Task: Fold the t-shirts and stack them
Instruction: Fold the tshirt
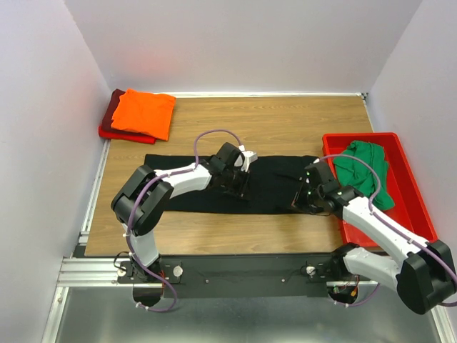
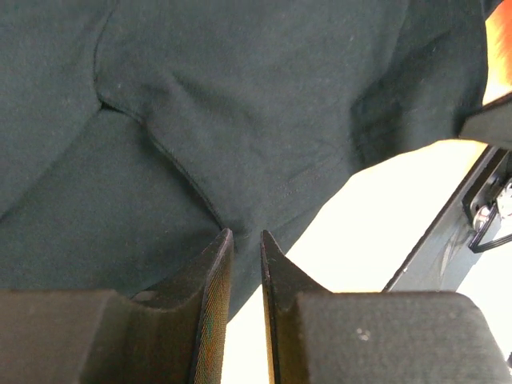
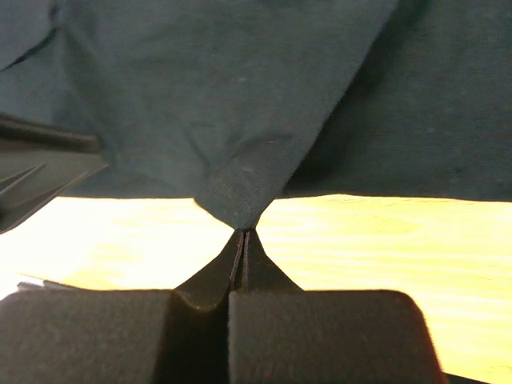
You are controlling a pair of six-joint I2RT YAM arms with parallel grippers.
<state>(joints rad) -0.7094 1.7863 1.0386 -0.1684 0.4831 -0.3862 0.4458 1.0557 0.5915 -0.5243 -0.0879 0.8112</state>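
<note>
The black t-shirt point(image 1: 271, 184) lies as a long strip across the middle of the table. My left gripper point(image 1: 239, 182) is down on its middle. In the left wrist view its jaws point(image 2: 244, 240) stand a narrow gap apart, with the shirt's edge point(image 2: 240, 120) between the tips and a crease running to them. My right gripper point(image 1: 303, 196) is at the strip's right end, shut tight point(image 3: 242, 234) on a hemmed corner of the black shirt point(image 3: 240, 192), which tents up from the table. The folded orange t-shirt point(image 1: 145, 112) lies on the dark red one point(image 1: 113, 107) at the back left. The green t-shirt point(image 1: 364, 168) lies crumpled.
The red plastic bin point(image 1: 410, 196) stands at the right edge and holds the green shirt. White walls close in the table on the left, back and right. A metal rail point(image 1: 235, 270) runs along the near edge by the arm bases.
</note>
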